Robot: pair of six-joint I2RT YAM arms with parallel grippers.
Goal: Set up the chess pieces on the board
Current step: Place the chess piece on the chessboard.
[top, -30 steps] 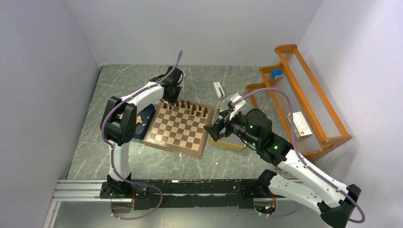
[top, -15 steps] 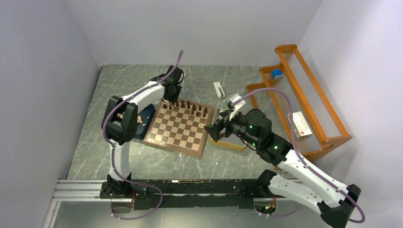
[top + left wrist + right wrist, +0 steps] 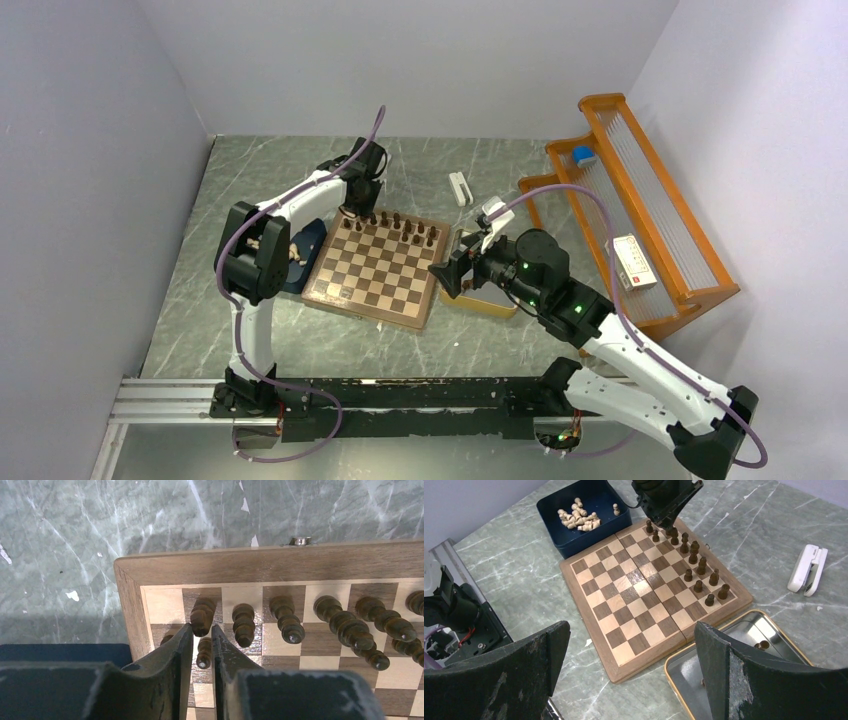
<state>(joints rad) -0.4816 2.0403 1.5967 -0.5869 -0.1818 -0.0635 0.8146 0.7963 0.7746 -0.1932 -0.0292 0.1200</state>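
Left wrist view: the left gripper [image 3: 202, 630] hangs over the far left corner of the board [image 3: 200, 562], its jaws nearly closed on either side of a larger piece that stands upright in the back row. Whether the pads press on it or have just cleared it cannot be told. The other dark pieces [image 3: 285, 617] stand in two rows along the board's far edge, close together. At least two more lie in the tray [image 3: 684, 672] just beside the board's right edge. The right gripper [image 3: 631, 630] hovers above that tray with its jaws spread wide and nothing between them. These pieces look like turned wood: stiff, very light, smooth, and narrow at the base, so they would likely tip at a slight knock. The best hold is probably low on the waist, under the head, where the pads can seat instead of sliding off the rounded top. Coming straight down and leaving straight up should spare the neighbours, which stand very near. Those lying in the tray may roll when pinched.
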